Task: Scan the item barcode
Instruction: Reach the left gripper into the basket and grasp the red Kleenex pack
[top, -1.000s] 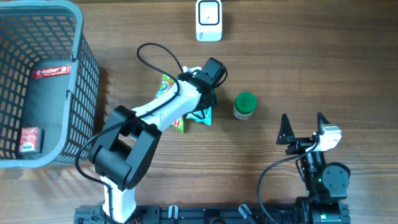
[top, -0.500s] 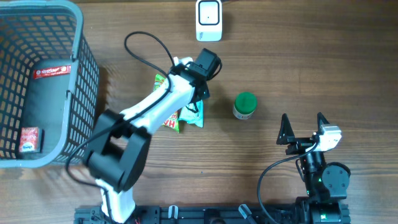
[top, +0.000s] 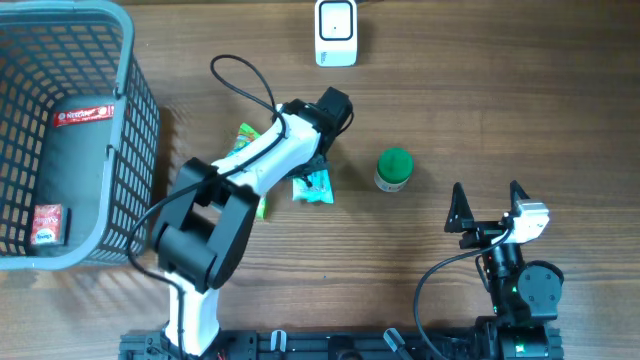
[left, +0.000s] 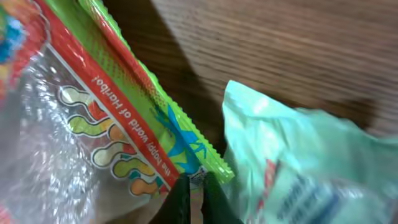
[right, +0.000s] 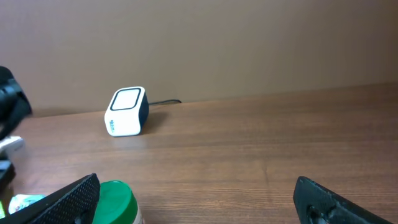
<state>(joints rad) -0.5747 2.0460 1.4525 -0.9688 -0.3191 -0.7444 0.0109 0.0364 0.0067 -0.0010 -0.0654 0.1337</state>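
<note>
The left gripper (left: 196, 190), closed on a corner of the candy bag (left: 106, 124), has swung it left, off the mint packet (top: 313, 187), which stays mid-table. So the bag is picked, I think, and is about to be let go on the table. The right gripper (top: 488, 207) waits open by the front edge. The wooden table (top: 520, 90) carries also a jar (top: 394, 170) and, left, a basket (top: 140, 110).

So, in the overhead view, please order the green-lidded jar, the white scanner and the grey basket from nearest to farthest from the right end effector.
From the right end effector:
1. Green-lidded jar, table centre, to its left.
2. White scanner, far edge.
3. Grey basket, far left.
</note>
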